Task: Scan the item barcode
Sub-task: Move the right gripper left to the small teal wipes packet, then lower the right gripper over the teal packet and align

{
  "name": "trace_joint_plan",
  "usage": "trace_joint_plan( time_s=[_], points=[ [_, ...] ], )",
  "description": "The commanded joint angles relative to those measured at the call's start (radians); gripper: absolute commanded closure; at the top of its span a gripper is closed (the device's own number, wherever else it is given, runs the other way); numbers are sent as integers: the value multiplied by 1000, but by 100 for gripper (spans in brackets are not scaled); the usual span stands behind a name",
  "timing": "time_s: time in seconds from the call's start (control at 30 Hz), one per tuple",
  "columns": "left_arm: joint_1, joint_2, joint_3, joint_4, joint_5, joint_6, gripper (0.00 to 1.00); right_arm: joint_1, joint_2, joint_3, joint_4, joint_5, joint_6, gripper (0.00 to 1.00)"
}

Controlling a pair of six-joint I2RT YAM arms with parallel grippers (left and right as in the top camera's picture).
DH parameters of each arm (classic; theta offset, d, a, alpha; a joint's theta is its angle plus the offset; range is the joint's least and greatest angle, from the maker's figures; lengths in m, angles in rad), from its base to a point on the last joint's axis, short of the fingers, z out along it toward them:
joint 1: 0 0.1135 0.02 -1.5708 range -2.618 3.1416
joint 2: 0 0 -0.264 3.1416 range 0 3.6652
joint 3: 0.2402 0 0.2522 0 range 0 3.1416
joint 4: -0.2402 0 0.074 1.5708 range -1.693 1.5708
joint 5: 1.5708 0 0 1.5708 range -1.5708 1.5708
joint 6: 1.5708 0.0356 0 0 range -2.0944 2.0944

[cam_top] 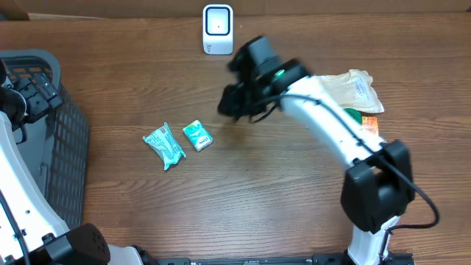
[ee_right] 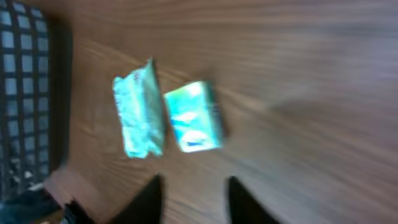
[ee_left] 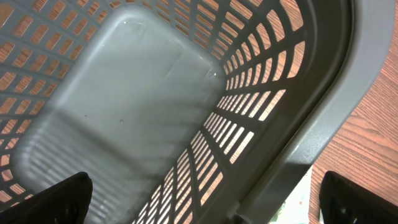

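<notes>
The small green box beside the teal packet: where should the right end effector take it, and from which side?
Probably from straight above, gripping the two short ends of the small green box. It lies flat, and the teal packet lies close along one long side, leaving little room there; both ends look free.

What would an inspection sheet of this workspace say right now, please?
Surface: wooden table, no spills seen.
Job's things: white scanner at the far edge; teal packet and green box side by side on the table.
Clutter: grey basket on the left; bags on the right.
Grippers: left gripper open above the basket; right gripper nearly shut and empty, above the table near the box.
Cables: black cable by the right arm's base.
Surroundings: nothing seen.
</notes>
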Motion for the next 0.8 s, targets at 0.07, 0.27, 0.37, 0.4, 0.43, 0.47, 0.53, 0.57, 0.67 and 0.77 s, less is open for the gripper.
trace_joint_plan(
  time_s=[0.07, 0.27, 0.37, 0.4, 0.43, 0.47, 0.53, 0.57, 0.67, 0.77],
  points=[
    [2, 3, 7, 1, 2, -6, 1, 108, 64, -48, 140, 45, 216, 92],
    [2, 3, 7, 1, 2, -6, 0, 201, 127, -48, 226, 93, 301, 93],
    [2, 3, 7, 1, 2, -6, 0, 225, 153, -48, 217, 151, 330, 93],
    [2, 3, 7, 1, 2, -6, 1, 231, 156, -48, 217, 150, 330, 93],
    [2, 3, 7, 1, 2, -6, 0, 235, 169, -48, 217, 150, 330, 93],
    [2, 3, 7, 1, 2, -6, 0, 240, 172, -48, 217, 150, 330, 93],
    [2, 3, 7, 1, 2, -6, 0, 242, 184, -48, 216, 150, 330, 93],
    [2, 3, 7, 1, 2, -6, 0, 242, 190, -48, 214, 151, 330, 93],
    [2, 3, 7, 1, 2, -6, 1, 242, 205, -48, 205, 151, 333, 92],
    [2, 3, 7, 1, 2, -6, 0, 242, 228, -48, 183, 151, 333, 92]
  ],
)
